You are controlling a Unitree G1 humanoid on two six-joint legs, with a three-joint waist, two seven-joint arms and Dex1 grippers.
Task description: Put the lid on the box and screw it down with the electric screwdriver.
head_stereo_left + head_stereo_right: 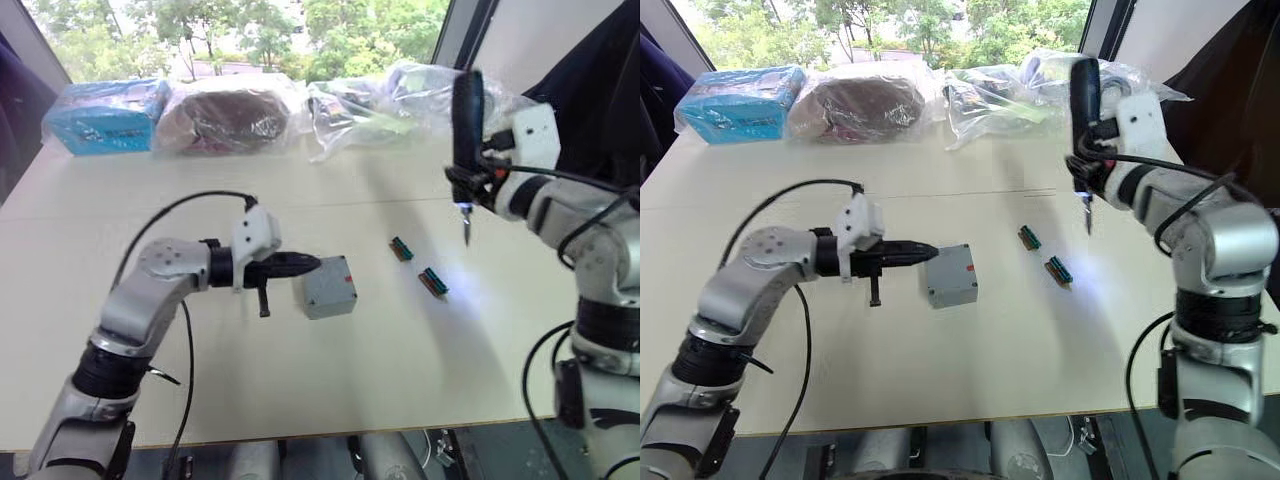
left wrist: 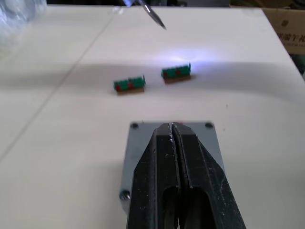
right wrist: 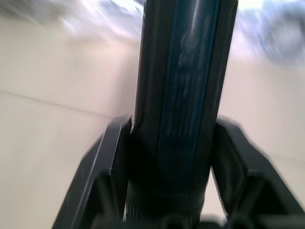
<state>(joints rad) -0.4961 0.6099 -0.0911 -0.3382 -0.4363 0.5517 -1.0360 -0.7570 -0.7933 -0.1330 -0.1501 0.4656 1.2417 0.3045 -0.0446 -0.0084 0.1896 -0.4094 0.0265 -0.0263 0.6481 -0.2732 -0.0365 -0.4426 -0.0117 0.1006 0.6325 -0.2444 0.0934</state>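
The grey box [image 1: 332, 307] stands mid-table with the lid [image 1: 336, 278] lying on top; corner screws show on the lid [image 2: 136, 151]. My left gripper [image 1: 315, 264] is shut, empty, its joined fingertips [image 2: 171, 129] over the lid's top face; I cannot tell if they touch it. My right gripper [image 1: 468, 178] is shut on the electric screwdriver [image 1: 467, 108], held upright above the table to the right of the box. Its bit points down and its lit tip casts a bluish glow on the table. Up close, the screwdriver's dark barrel [image 3: 183, 90] sits between the right fingers.
Two small green-and-red pieces [image 1: 401, 248] [image 1: 433, 281] lie between the box and the screwdriver. A blue package [image 1: 108, 115], a brown bagged item [image 1: 225, 118] and clear plastic bags [image 1: 385, 95] line the table's far edge. A dark shape [image 1: 600, 70] stands at the far right.
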